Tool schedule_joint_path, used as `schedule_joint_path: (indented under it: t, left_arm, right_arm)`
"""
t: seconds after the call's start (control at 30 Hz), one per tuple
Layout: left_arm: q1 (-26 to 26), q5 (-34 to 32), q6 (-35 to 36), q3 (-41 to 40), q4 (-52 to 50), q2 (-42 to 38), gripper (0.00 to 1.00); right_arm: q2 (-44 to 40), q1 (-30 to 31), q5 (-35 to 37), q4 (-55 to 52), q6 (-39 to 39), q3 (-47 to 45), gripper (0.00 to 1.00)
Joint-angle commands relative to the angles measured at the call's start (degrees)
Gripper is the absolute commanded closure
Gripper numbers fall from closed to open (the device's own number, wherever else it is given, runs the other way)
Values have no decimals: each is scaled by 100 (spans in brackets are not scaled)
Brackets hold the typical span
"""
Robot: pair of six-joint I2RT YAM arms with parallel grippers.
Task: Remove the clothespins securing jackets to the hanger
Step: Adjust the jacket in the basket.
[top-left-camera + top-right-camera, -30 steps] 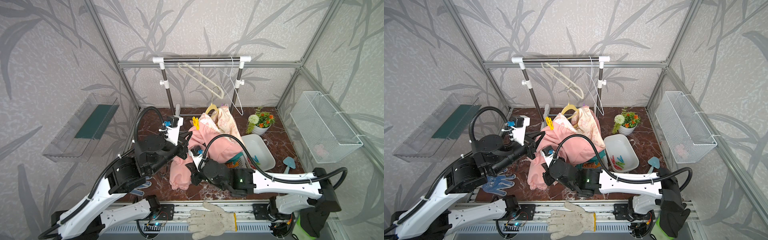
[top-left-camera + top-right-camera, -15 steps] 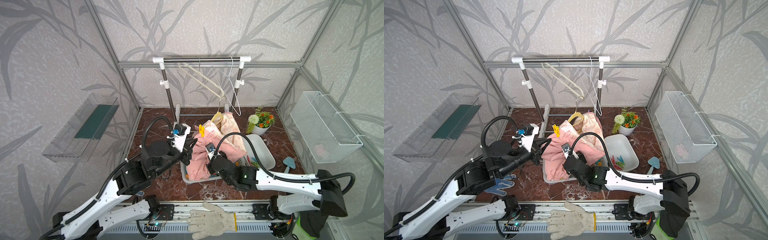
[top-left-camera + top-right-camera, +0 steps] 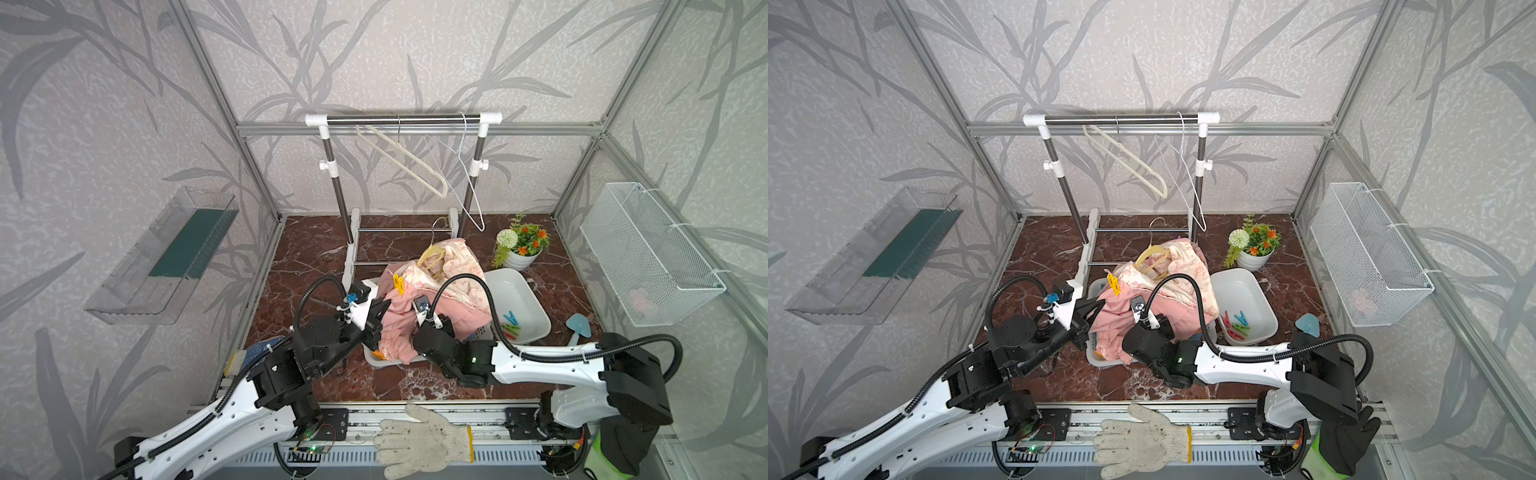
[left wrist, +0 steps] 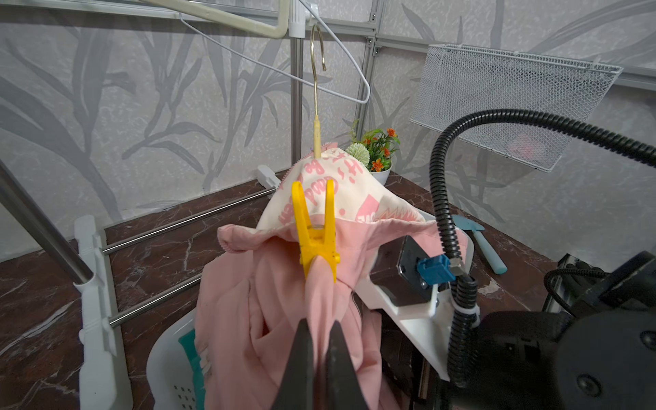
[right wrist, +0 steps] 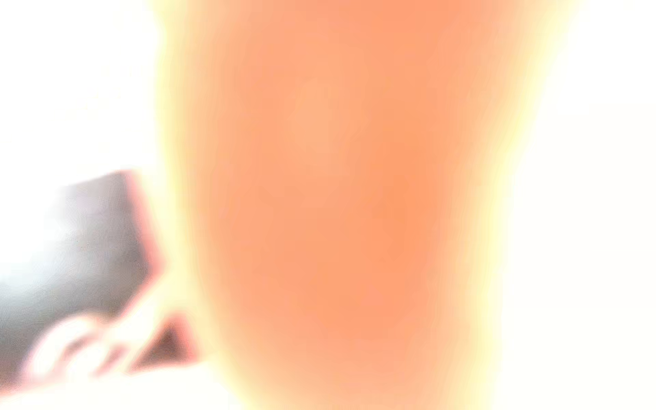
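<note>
Ahead of the left pincer (image 4: 317, 355), the pink jacket (image 4: 284, 319) lay heaped over a white basket (image 3: 374, 360), partly on its yellow hanger (image 3: 430, 257). That pincer was pressed together on a fold of pink cloth. Just beyond its tips one yellow clothespin (image 4: 315, 230) stood upright, clamping the collar. Judged step: steadying the jacket; next, squeeze that pin's handles. Right pincer buried in fabric; state unreadable.

Jacket (image 3: 432, 307): draped over a basket (image 3: 376, 360) at mid-floor, on a hanger (image 3: 432, 257). Clothespin (image 3: 398, 284): clipped on the jacket's left shoulder. Tub (image 3: 513, 291): right of the jacket, with loose clothespins (image 3: 510, 324) inside. Rack (image 3: 401, 120): behind. Plant (image 3: 524, 245): behind the tub. Glove (image 3: 419, 440): on the front rail.
</note>
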Motion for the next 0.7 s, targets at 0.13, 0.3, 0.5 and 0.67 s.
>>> schedule_joint_path:
  t: [0.13, 0.3, 0.5, 0.67]
  left_arm:
    - [-28, -431, 360, -786, 410, -566, 100]
    - [-32, -543, 634, -986, 235, -925, 100]
    - [-37, -429, 701, -1067, 104, -1307, 100]
    - [-37, -340, 608, -918, -89, -1288, 100]
  right_arm:
    - [-155, 231, -202, -1433, 668, 442, 23]
    - [-663, 320, -529, -2368, 598, 804, 18]
    - [-1802, 547, -366, -2993, 573, 694, 15]
    - [-3118, 473, 586, -3483, 450, 500, 16]
